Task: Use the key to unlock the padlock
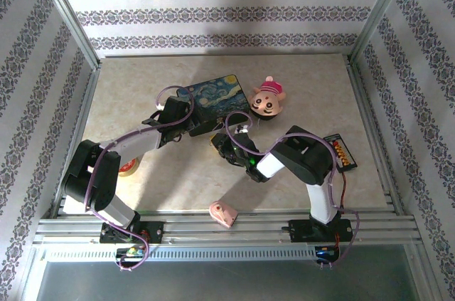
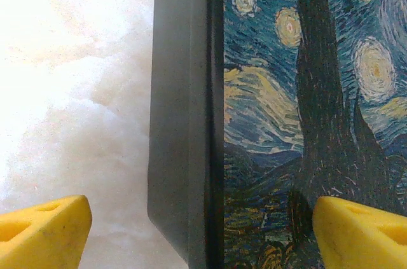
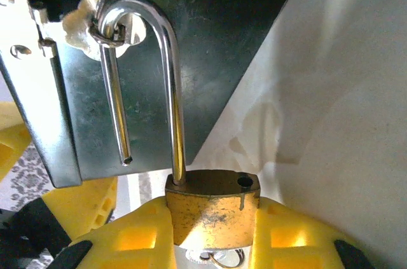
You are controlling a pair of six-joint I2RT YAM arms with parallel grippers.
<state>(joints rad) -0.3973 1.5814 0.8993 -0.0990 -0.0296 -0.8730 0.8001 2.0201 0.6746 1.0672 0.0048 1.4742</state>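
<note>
- We see a pale, marbled beige table (image 1: 298, 80) fenced by aluminium rails, with striped floral wallpaper (image 1: 213, 13) on three sides.
- Our right gripper (image 3: 213, 234) has its yellow jaws closed on the brass body of the padlock (image 3: 213, 202), at the near side of the painted box (image 1: 217, 98).
- The shackle (image 3: 168, 59) loops through the box's silver clasp (image 3: 51, 91); its short leg stands free of the body.
- Our left gripper (image 2: 200, 234) is spread wide and holds nothing, one finger over the table, the other over the lid.

Harsh glare, possibly overexposed; soft shadows
</note>
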